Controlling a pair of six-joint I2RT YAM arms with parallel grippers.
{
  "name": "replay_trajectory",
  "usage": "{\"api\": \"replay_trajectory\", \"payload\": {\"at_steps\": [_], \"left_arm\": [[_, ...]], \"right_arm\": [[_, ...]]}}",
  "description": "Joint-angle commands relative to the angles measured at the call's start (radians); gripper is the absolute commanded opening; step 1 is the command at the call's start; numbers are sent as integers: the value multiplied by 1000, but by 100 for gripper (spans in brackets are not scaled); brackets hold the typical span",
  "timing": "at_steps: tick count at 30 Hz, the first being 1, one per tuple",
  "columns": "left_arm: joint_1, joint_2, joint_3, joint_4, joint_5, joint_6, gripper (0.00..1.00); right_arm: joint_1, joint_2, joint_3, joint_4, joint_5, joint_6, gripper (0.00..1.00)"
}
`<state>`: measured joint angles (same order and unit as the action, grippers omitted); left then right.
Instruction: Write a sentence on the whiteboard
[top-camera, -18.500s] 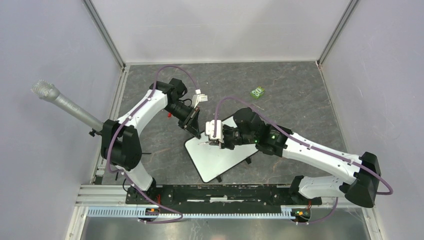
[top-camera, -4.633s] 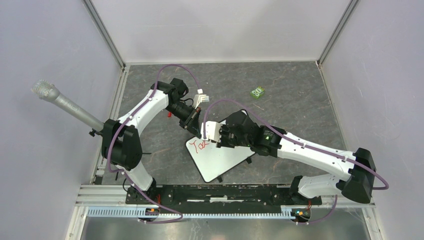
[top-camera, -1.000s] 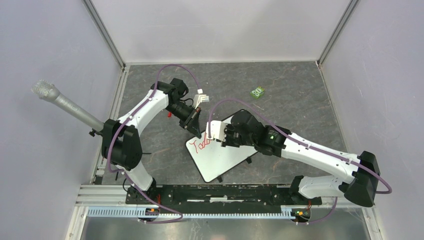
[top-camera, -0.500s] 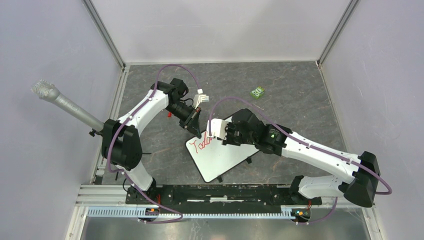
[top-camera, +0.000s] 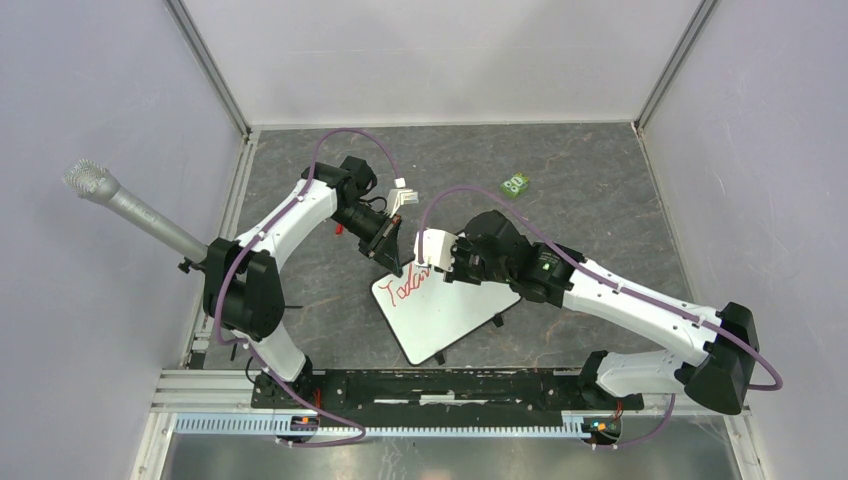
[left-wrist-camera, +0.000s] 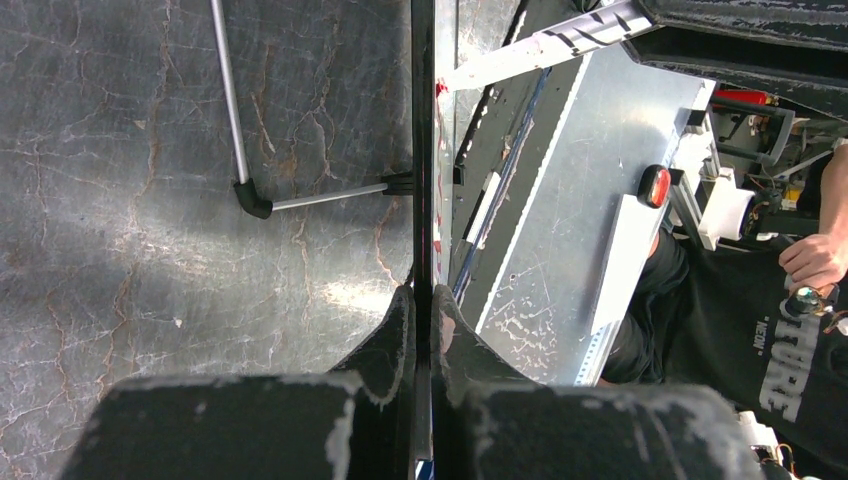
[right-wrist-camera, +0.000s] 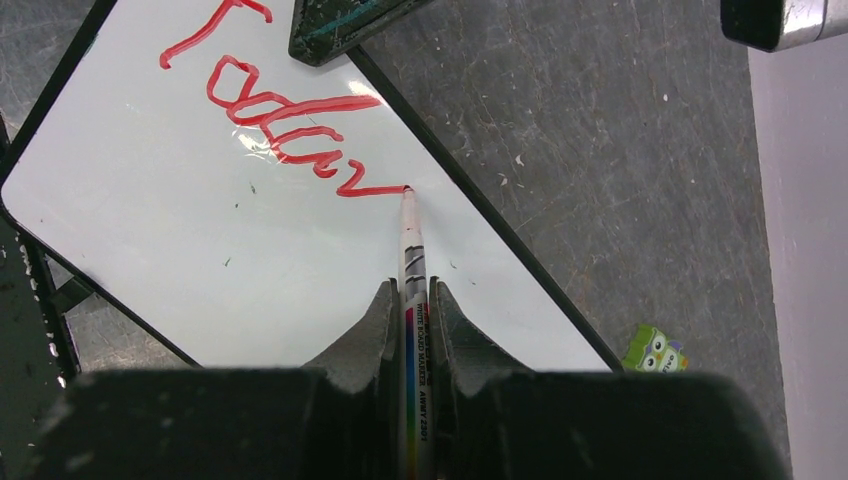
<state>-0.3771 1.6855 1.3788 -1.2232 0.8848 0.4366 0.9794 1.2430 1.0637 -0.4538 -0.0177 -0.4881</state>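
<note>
On the flat white whiteboard, the right pincer, clasping a red-and-white marker pen, writes a red handwritten sentence; the left pincer clamps the rim. Next, probably the tail of "Today"'s y.

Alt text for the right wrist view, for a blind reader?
The right gripper, jaws shut on a marker pen, holds its tip at the end of red handwriting, roughly "Toda", on the whiteboard. A small green owl figure lies on the dark tabletop.
</note>
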Motion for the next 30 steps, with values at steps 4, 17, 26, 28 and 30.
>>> {"api": "replay_trajectory", "payload": {"at_steps": [4,17,26,28,30], "left_arm": [[-6,-19,-1,-21,16,36,2],[-9,-23,-3,-22,14,37,2],[-11,-16,3,-22,8,38,2],[-11,-16,6,-23,5,38,3],[-12,-15,8,-23,0,38,3]], "right_arm": [[-8,-16,-32,-15,-26,-1,0],[45,-30,-100,-36,-67,6,0],[74,21,22,-25,-73,8,0],[73,27,52,-32,-97,8,0],[73,20,64,-39,-114,9,0]]}}
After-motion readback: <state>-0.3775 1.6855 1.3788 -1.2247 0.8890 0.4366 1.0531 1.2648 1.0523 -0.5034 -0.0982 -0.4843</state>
